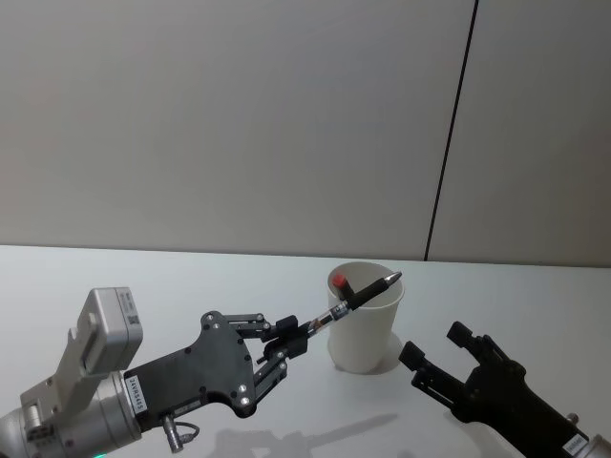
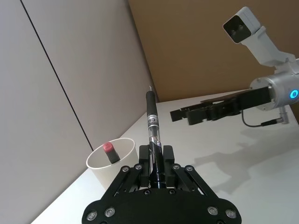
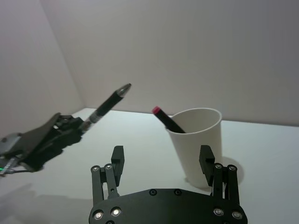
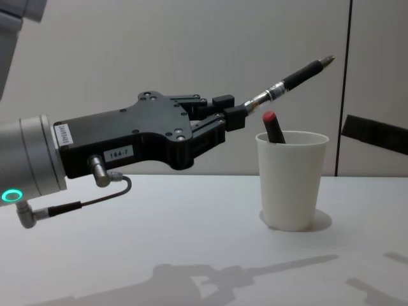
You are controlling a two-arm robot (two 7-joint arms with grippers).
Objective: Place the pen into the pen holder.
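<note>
Left gripper (image 4: 231, 118) up close: flat black plates, silver screw heads along the linkages, a small white label (image 4: 118, 153). Behind it a grey round wrist (image 4: 32, 156), a teal light ring (image 4: 9, 195), and a thin dark cable (image 4: 95, 196) off a metal plug. Right gripper (image 3: 161, 151): same black screw-studded build, pale wrist housing (image 2: 275, 86), blue light ring (image 2: 293, 94).

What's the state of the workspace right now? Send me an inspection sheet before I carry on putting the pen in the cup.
Surface: plain white tabletop, no spills seen.
Job's things: black pen with a clear barrel, tilted tip up above the white tapered paper cup, not yet inside.
Clutter: one black red-ended marker slanted inside the cup.
Grippers: left gripper shut on the pen; right gripper open and empty, on the robot's right of the cup.
Cables: thin dark cable looped under the left wrist, away from the cup.
Surroundings: grey wall panels with a dark vertical seam.
</note>
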